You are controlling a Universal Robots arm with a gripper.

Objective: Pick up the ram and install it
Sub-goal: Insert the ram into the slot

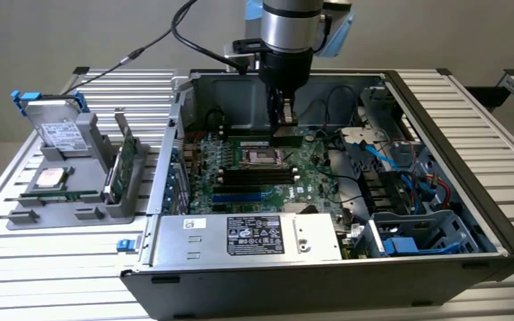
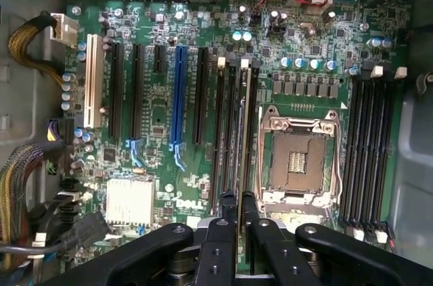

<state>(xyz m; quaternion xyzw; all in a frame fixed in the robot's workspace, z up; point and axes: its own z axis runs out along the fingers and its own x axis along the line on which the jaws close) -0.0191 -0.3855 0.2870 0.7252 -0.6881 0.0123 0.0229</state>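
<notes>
The ram (image 2: 244, 124) is seen edge-on as a thin strip lying along the memory slots (image 2: 226, 130) beside the empty CPU socket (image 2: 298, 157). My gripper (image 2: 237, 208) is shut on it partway along, one black finger on each side. In the exterior view the gripper (image 1: 281, 120) reaches down into the open computer case. Just below it the ram (image 1: 262, 142) shows as a low green strip with a white label, behind the socket (image 1: 264, 158). I cannot tell whether the ram is pressed into its slot or resting on top.
A grey tray (image 1: 25, 217) at the exterior view's left holds a hard drive (image 1: 58, 130), a silver processor (image 1: 51, 177), an upright green card (image 1: 128, 157) and a flat green strip (image 1: 61, 196). Case walls, blue cables (image 1: 377, 157) and the power supply (image 1: 248, 235) crowd the motherboard.
</notes>
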